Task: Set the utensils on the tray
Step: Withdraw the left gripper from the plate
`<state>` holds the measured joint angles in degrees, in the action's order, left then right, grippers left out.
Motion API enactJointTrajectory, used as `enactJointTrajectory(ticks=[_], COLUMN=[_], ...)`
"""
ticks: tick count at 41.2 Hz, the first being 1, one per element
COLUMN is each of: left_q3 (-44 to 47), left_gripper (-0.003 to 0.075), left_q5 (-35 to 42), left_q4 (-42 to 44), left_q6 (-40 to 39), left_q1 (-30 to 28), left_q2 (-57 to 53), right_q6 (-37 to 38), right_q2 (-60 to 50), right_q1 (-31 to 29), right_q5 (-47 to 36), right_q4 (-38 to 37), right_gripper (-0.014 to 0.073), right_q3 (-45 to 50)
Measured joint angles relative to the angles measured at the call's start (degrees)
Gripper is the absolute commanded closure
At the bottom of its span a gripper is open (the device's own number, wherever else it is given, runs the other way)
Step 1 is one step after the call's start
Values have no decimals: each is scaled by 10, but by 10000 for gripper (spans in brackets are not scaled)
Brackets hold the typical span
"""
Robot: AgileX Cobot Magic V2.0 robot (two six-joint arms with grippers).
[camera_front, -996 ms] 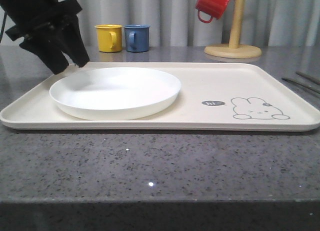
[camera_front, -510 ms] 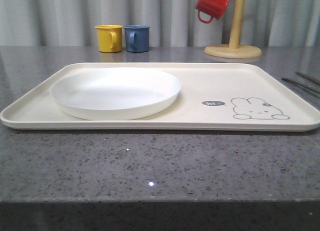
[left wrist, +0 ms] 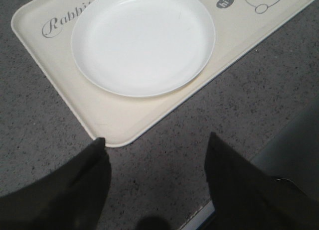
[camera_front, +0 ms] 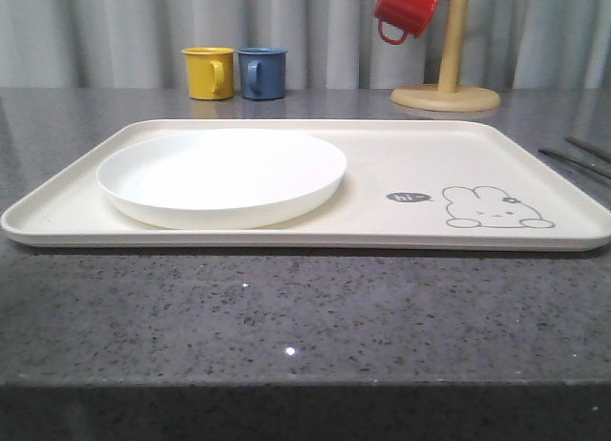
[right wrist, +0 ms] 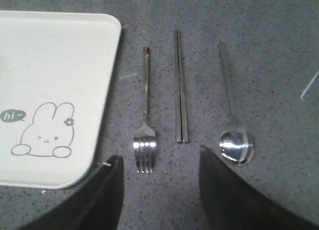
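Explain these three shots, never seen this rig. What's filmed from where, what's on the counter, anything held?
It is a two-armed robot. One camera faces forward over the grey speckled counter; one sits on each wrist, dark fingers at the bottom. The left gripper hangs open over the large cream rectangular tray, which carries a plain white round plate. The right gripper hangs open above a slim silver fork, flat metal chopsticks and a round-bowled spoon, all beside the tray on the counter. Nothing is held.
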<state>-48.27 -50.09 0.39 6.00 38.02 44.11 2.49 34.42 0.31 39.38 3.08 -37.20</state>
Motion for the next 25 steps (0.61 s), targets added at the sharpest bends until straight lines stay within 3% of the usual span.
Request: enactJointTrajectory(ticks=[6, 15, 25], left_q3=[28, 34, 34], left_gripper=[310, 310, 310], left_q5=[3, 5, 6], left_q4=[6, 7, 7], left_q6=[0, 0, 0], left_q1=[0, 0, 0], left_q2=[-51, -62, -62], right_q6=[-8, -25, -29], right_q2=[40, 170, 328], right_q1=[1, 33, 52], right_q5=[33, 147, 171], right_q4=[10, 14, 5], right_gripper=[213, 213, 213], right_q3=[-36, -143, -227])
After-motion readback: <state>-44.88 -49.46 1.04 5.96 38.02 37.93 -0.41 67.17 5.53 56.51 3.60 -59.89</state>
